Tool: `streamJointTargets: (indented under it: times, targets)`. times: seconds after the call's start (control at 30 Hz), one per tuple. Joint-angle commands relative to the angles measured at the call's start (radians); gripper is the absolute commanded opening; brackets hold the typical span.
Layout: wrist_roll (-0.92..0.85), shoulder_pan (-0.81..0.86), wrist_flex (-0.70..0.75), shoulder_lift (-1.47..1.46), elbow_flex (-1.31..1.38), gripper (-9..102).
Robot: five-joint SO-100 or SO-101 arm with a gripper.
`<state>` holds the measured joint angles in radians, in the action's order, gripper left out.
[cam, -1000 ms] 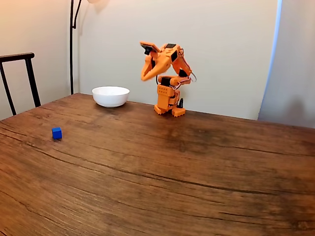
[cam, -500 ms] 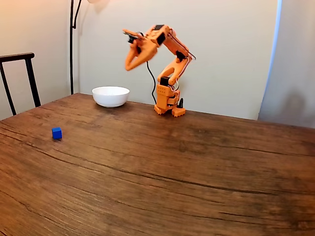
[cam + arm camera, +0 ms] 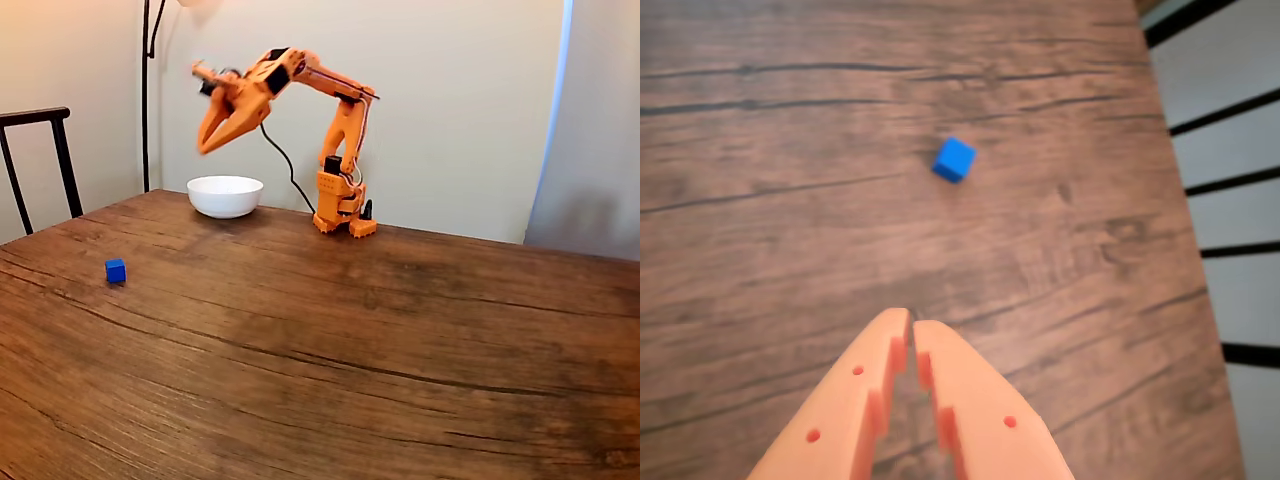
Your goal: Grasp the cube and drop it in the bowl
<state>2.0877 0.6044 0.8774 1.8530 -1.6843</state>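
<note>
1. Worktop (image 3: pixel 400 350) of dark, cracked wood grain carries everything; in the fixed view a black chair (image 3: pixel 40 150) stands at its left edge, a dark lamp pole (image 3: pixel 146 90) rises against the pale wall behind, and a pale curtain (image 3: pixel 590 120) hangs at the right.
2. Nothing lies on the wood between my hand (image 3: pixel 207 146) and the cube (image 3: pixel 116 270); the bowl (image 3: pixel 225 195) sits near the far edge, just left of my orange base (image 3: pixel 340 205), almost directly beneath my hand.
3. The cube rests on the worktop well apart from the bowl, nearer the camera and to the left in the fixed view, close to the left edge.
4. In the wrist view the cube (image 3: pixel 954 159) lies above and slightly right of my fingertips, well clear of them, one corner turned toward me.
5. My hand (image 3: pixel 911 318) is narrow: the two orange fingers (image 3: pixel 855 400) nearly meet at the tips with only a thin slit between them, and they hold nothing.
6. My arm (image 3: pixel 335 90) is raised high and stretched out to the left in the fixed view, upper link rising from the base, forearm running leftward, hand tilted down well above the worktop.
</note>
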Motion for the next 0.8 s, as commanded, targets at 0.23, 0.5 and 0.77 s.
streamJointTargets:
  times: [0.23, 0.5, 0.77]
  targets:
    - [-0.005, 0.044, -0.258, -0.160, 0.055, 0]
    - [0.002, 0.091, -0.431, -0.325, 0.055, 0]
    - [-0.005, 0.107, -0.503, -0.514, 0.095, 11]
